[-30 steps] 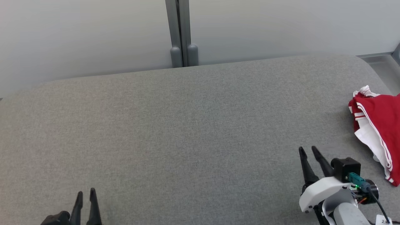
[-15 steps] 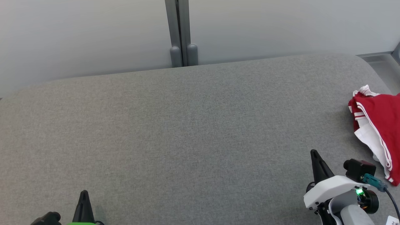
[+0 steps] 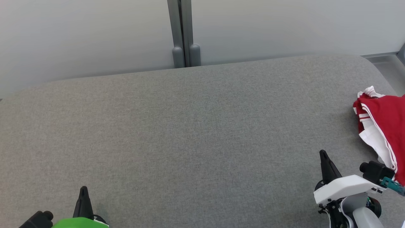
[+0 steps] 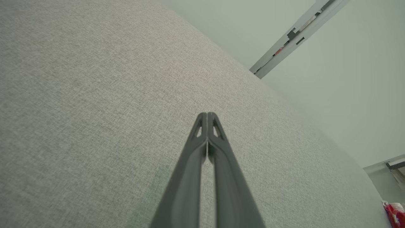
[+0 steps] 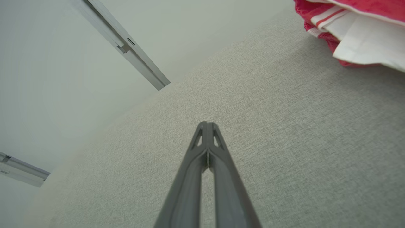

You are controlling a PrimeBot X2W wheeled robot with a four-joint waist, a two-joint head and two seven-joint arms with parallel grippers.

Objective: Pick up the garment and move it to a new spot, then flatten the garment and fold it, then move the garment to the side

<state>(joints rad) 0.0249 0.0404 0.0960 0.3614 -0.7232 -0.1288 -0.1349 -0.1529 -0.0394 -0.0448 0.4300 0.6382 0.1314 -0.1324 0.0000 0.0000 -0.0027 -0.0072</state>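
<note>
red-and-white garment [image 3: 384,126] folded at right edge of grey table [image 3: 190,126], about 2 o'clock from right gripper [image 3: 324,156], near it; long side runs roughly 11-to-5. left gripper [image 3: 84,191] well apart, at 9 o'clock. both pinched closed, empty. right arm's job imo

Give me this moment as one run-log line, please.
left gripper shut, empty | right gripper shut, empty | garment folded, far right of table
</note>
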